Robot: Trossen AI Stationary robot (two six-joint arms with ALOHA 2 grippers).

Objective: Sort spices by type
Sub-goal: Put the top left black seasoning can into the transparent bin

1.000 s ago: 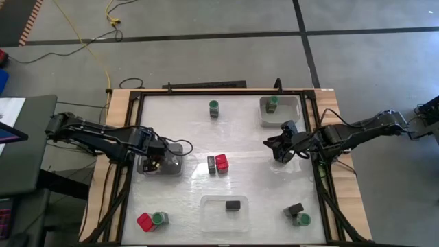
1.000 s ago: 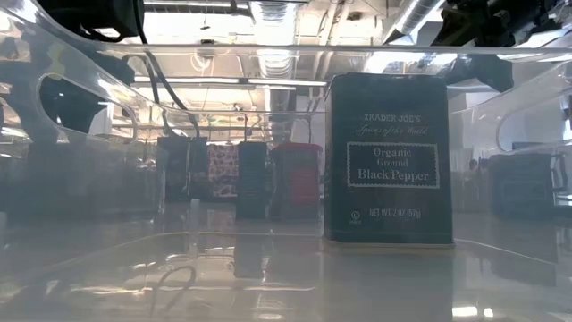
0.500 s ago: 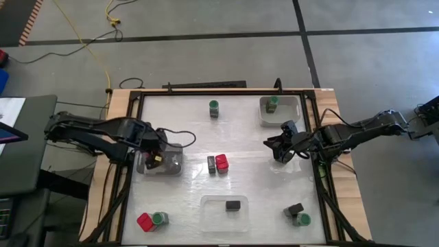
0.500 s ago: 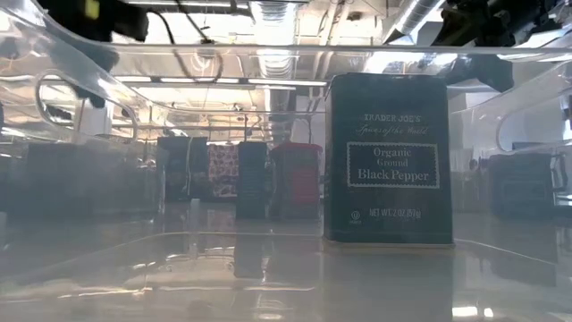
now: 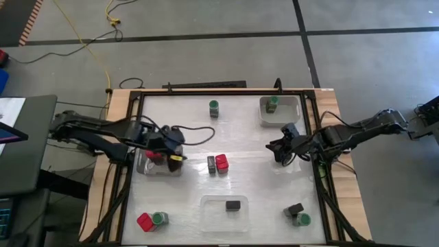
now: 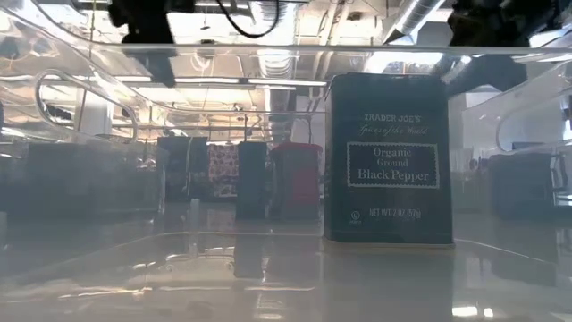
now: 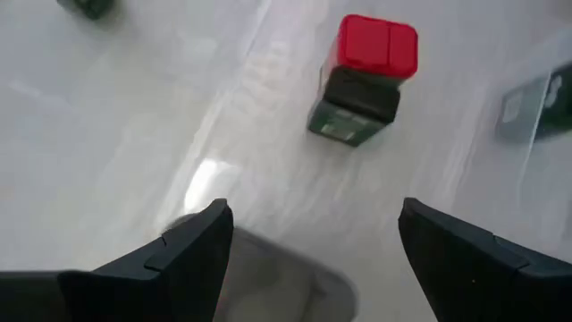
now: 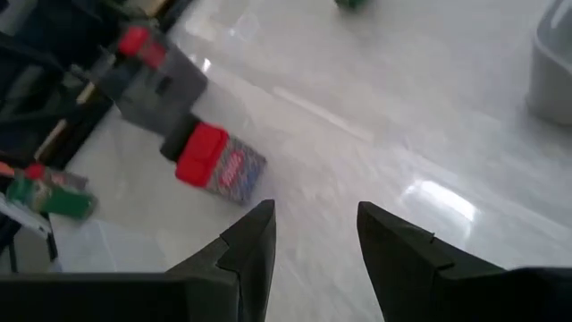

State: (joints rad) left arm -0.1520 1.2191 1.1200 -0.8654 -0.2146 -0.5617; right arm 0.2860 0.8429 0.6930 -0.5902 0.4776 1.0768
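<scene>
Landmark taken: the clear tray (image 5: 233, 213) at the near middle of the table (image 5: 247, 123).

Containers. One black pepper box (image 5: 234, 204) is held in that clear tray, upright; its label is read from the low view (image 6: 387, 159), facing the near edge, long axis vertical. A second tray (image 5: 293, 104), at the far right corner from the landmark, is seen to hold one green-lidded jar (image 5: 272, 103), standing. A third tray (image 5: 173, 169), far-left of the landmark, is partly covered by the left arm; something red (image 5: 153, 156) is glimpsed in it, kind not told.

Loose spices. Directly beyond the landmark tray, a red container (image 5: 221, 162) and a dark box (image 5: 211, 165) are found touching, side by side; both are seen from the left wrist view (image 7: 375, 45) (image 7: 352, 109). A lone green-lidded jar (image 5: 214, 108) is set much farther back. Left of the landmark, a red container (image 5: 145, 221) and a green jar (image 5: 159, 218) are paired. Right of it, a dark box (image 5: 294, 209) and a green jar (image 5: 302, 219) are paired.

Grippers. The left gripper (image 5: 171, 145) is held above the left tray, fingers spread wide, nothing between them. The right gripper (image 5: 280, 149) is held over bare table, right of the middle pair, fingers parted narrowly, nothing gripped.
</scene>
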